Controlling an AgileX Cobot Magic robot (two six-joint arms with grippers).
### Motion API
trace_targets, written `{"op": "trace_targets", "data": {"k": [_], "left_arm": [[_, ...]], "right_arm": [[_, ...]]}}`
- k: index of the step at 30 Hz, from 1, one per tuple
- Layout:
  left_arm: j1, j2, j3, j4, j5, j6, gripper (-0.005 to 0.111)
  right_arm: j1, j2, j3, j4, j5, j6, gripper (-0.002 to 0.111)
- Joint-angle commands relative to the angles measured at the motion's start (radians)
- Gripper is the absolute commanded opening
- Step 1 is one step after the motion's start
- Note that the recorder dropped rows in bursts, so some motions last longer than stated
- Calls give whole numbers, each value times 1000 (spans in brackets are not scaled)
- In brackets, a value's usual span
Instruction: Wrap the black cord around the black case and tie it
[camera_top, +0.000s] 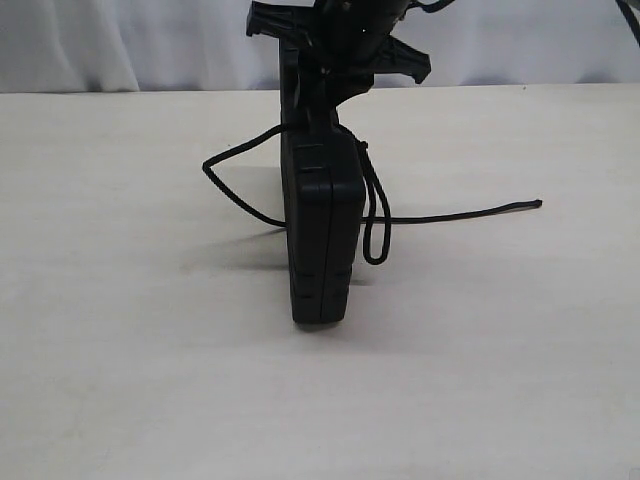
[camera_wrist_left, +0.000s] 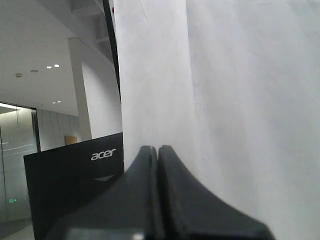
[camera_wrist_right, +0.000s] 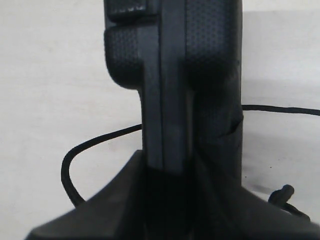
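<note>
Two hands: right hand (camera_wrist_right: 168, 162) grips upright black case (camera_top: 322, 235), black cord (camera_top: 460, 212) draped across; left hand (camera_wrist_left: 158, 151) closed.

My view: pale surface (camera_top: 120, 380), two things on it.
The black case (camera_top: 322, 230) stands upright on its edge; the black cord (camera_top: 460, 212) trails out to either side.

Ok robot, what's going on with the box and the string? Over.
Left gripper shut, empty. Right gripper clamps black case upright. Black cord looped round it, end loose. Nothing in the way.
</note>
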Motion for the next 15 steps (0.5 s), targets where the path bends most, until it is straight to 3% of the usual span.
{"op": "trace_targets", "data": {"k": [1,8,15], "left_arm": [[0,-33,1,0,-6,-4,0],[-2,-38,24,0,-12,-4,0],[-84,-38,109,9,-13,-4,0]], "right_arm": [[0,-11,-6,12,-21,5,4],[0,-11,-6,12,-21,5,4],[0,-11,-6,12,-21,5,4]]}}
